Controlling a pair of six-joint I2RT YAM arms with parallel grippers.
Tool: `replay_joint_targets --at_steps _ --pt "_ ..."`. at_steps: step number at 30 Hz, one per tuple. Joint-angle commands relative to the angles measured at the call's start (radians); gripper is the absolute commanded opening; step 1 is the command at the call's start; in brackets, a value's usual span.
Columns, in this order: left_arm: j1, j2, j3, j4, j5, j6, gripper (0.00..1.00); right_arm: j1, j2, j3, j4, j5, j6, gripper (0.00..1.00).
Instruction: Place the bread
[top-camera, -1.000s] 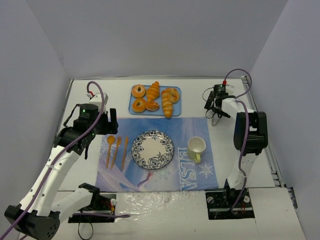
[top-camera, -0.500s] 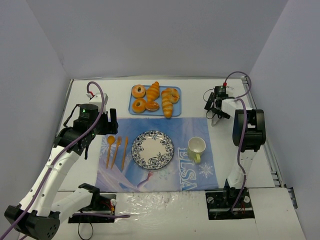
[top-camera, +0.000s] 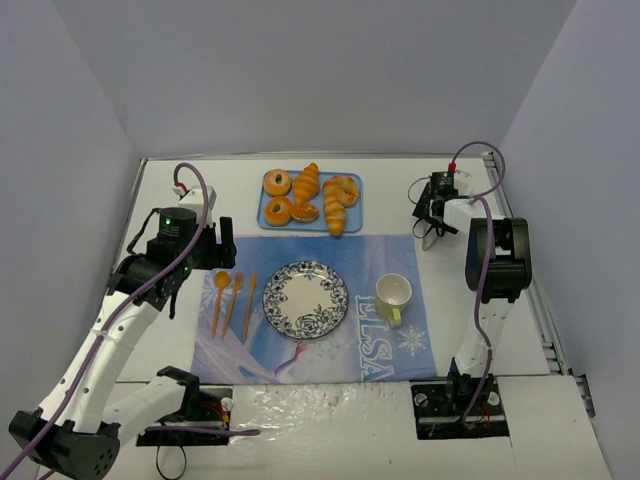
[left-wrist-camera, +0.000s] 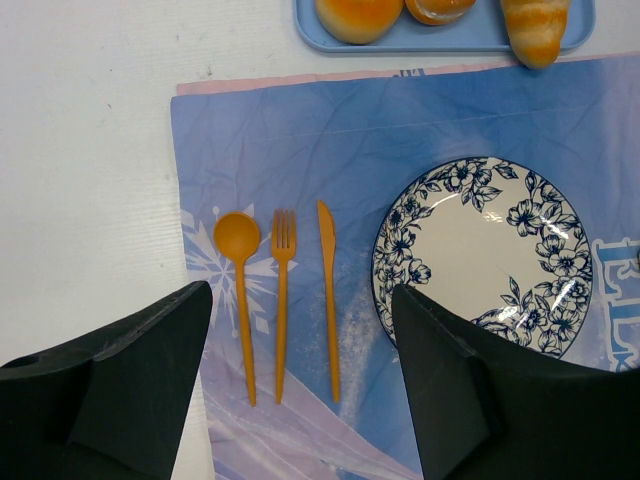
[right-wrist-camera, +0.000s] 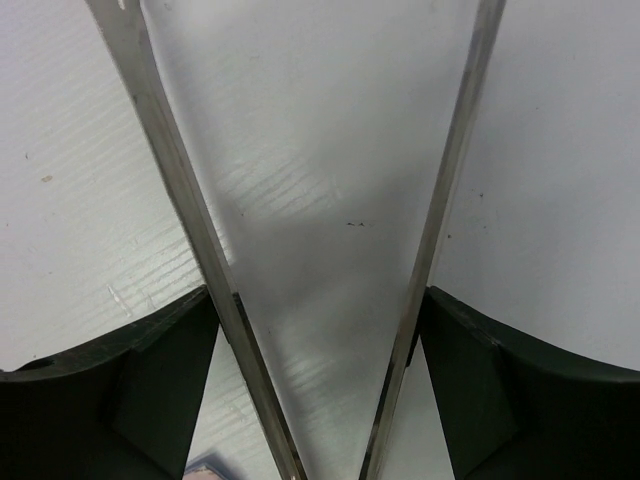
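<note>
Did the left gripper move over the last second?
No. The left gripper stays above the far-left corner of the placemat, just beyond the orange spoon, as before.

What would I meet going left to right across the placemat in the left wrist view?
Orange spoon → orange fork → orange knife → floral plate.

Golden-brown breads (top-camera: 303, 211), ring buns and long croissants, lie crowded on a light-blue rectangular tray (top-camera: 355, 215). A blue-flowered white round plate (top-camera: 306, 299) lies flat just nearer than the tray. Well right of the tray, thin steel tongs (right-wrist-camera: 172, 170) sit gripped in the right tool (right-wrist-camera: 320, 340), arms spread.
</note>
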Motion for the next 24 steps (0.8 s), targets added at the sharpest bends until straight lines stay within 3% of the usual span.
replay_joint_targets --at_steps 1,3,8,24 --pt "-0.006 -0.004 0.026 0.040 -0.003 -0.006 0.69 -0.007 0.021 -0.039 0.020 -0.061 0.043 0.67" --pt "-0.006 -0.004 0.026 0.040 -0.003 -0.006 0.69 -0.007 0.018 -0.049 0.028 -0.066 0.045 0.57" --pt "-0.006 -0.004 0.026 0.042 -0.003 -0.006 0.69 -0.007 -0.034 -0.064 0.025 -0.065 0.040 0.50" --pt "-0.005 0.000 0.026 0.042 -0.003 -0.006 0.69 -0.002 -0.413 -0.075 -0.107 -0.068 -0.011 0.49"
